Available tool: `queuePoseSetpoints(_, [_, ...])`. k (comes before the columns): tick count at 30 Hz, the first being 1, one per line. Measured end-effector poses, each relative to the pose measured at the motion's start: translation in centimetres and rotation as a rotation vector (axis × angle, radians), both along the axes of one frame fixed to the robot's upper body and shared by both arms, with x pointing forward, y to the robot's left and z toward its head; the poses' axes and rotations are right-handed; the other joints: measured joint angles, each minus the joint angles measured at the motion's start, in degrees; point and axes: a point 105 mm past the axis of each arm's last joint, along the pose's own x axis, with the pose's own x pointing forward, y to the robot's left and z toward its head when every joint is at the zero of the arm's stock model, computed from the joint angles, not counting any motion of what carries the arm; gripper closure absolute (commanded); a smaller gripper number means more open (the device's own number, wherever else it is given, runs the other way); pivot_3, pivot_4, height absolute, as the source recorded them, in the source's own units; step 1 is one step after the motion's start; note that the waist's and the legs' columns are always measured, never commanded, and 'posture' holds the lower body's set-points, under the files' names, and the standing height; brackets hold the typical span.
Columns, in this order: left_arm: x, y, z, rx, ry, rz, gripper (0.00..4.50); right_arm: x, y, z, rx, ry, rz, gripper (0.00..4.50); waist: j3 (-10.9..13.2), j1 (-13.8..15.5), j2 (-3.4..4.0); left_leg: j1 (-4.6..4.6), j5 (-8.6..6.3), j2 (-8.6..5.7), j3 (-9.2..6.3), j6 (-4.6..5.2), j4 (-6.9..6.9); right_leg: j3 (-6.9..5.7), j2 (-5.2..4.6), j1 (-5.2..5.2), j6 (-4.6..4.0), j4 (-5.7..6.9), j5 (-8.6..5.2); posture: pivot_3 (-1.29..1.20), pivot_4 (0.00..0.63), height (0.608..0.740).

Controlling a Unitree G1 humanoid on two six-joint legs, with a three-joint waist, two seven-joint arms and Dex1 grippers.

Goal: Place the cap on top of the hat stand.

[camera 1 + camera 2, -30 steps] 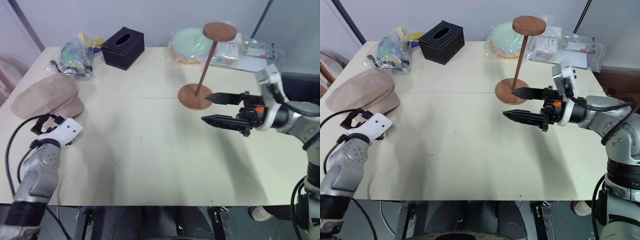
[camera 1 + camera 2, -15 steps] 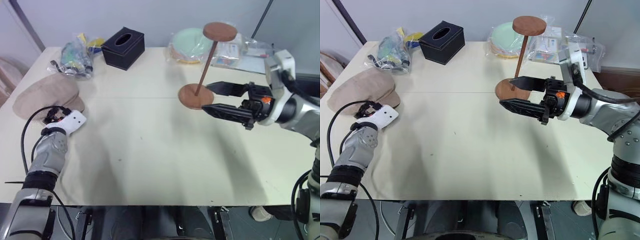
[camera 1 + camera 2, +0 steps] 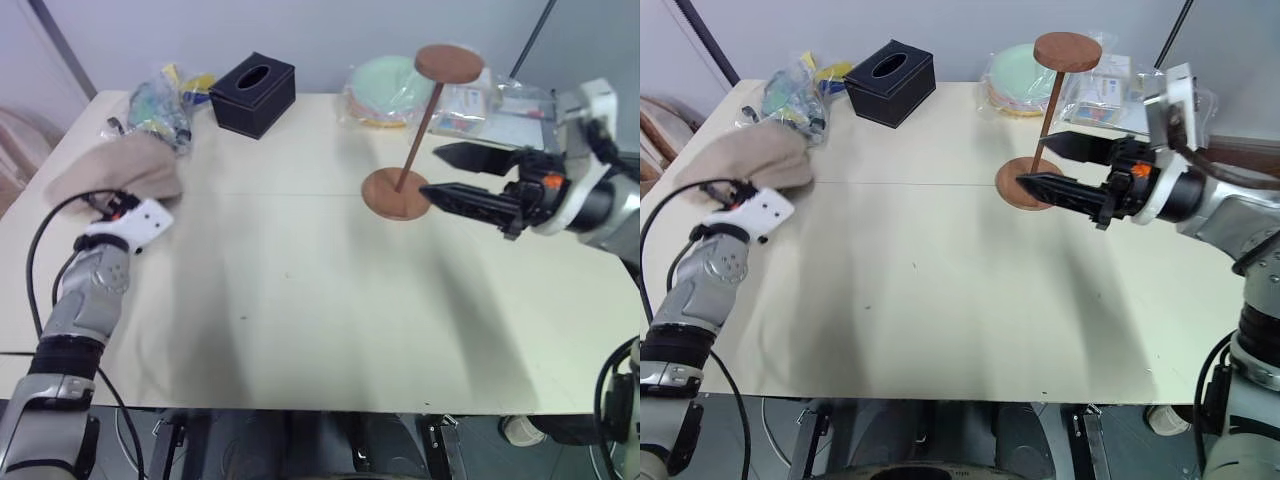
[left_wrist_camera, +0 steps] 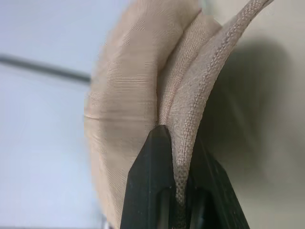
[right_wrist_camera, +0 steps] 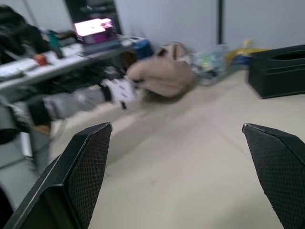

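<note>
Left wrist view: the cap [image 4: 143, 81] is pinched at its edge between the two black fingers [image 4: 152, 186] of the left gripper [image 4: 178, 191], which are clamped tight on the fabric. The crown bulges away from the fingers, and the stitched brim edge runs up beside it.

In the head views the cap [image 3: 120, 170] is at the robot's left side of the table [image 3: 300, 300], bunched and lifted at the gripped edge, just in front of a clear plastic bag [image 3: 160, 100] of coloured items. The left gripper [image 3: 125, 210] sits at the cap's near edge.

The hat stand [image 3: 420, 130] is upright on the table's right half, well apart from the cap. Its round base [image 3: 395, 192] rests flat on the table, the thin rod leans slightly, and the disc top [image 3: 449, 63] is bare.

The right gripper [image 3: 445, 172] is held level beside the stand's base, its jaws spread wide with nothing between them; both fingers stop just short of the rod.

Behind the stand lie a stack of pale green plates [image 3: 385, 85] and clear bags [image 3: 500, 105]. A black tissue box [image 3: 252, 93] stands at the back of the table, between the plastic bag and the plates.
</note>
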Motion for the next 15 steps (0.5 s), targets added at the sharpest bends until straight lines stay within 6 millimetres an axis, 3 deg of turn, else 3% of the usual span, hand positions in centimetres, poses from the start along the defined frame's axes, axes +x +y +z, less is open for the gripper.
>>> queuePoseSetpoints(3, [-0.4, -7.1, 9.5, 0.009, -0.282, -0.264, 4.48, -0.2, -2.1, 1.5, 0.015, -0.048, -0.078, 0.00, 0.00, 1.19, -0.02, -0.46, 0.00, -0.09, 0.03, 0.00, 0.27, 0.02, -0.04, -0.24, 0.21, -0.13, 0.14, 0.00, 0.150, 0.740])
queuePoseSetpoints(5, [-1.8, -11.6, 14.0, 0.021, -0.430, -0.441, 4.48, -0.6, -3.5, 2.2, 0.031, -0.070, -0.124, 0.00, -0.03, 1.34, 0.03, -0.50, -0.02, -0.26, 0.16, 0.05, 0.27, 0.10, -0.12, -0.24, 0.24, -0.21, 0.15, 0.00, 0.150, 0.740])
queuePoseSetpoints(6, [-2.3, -13.6, 15.2, 0.019, -0.471, -0.520, 4.48, -0.7, -4.1, 2.6, 0.041, -0.080, -0.145, 0.00, -0.04, 1.31, 0.03, -0.51, -0.03, -0.33, 0.18, 0.06, 0.28, 0.11, -0.12, -0.24, 0.25, -0.23, 0.16, 0.00, 0.150, 0.740])
queuePoseSetpoints(8, [-2.9, -17.6, 16.3, 0.026, -0.511, -0.671, 4.48, -1.1, -5.2, 3.1, 0.054, -0.094, -0.187, 0.00, -0.04, 1.26, 0.04, -0.50, -0.04, -0.34, 0.18, 0.08, 0.28, 0.10, -0.07, -0.25, 0.26, -0.21, 0.15, 0.00, 0.150, 0.740])
queuePoseSetpoints(11, [-2.9, -23.4, 16.5, 0.042, -0.508, -0.861, 4.48, -1.7, -6.1, 3.3, 0.076, -0.097, -0.227, 0.00, -0.04, 1.12, 0.04, -0.45, -0.03, -0.31, 0.17, 0.09, 0.31, 0.11, 0.01, -0.25, 0.27, -0.12, 0.16, 0.00, 0.150, 0.740])
queuePoseSetpoints(15, [-1.8, -28.6, 13.9, 0.198, -0.419, -0.969, 4.48, -2.4, -6.3, 3.2, 0.083, -0.097, -0.251, 0.00, -0.09, 0.17, 0.13, -0.39, -0.03, -0.31, 0.20, 0.10, 0.26, 0.15, 0.03, -0.25, 0.28, -0.10, 0.15, 0.00, 0.150, 0.740])
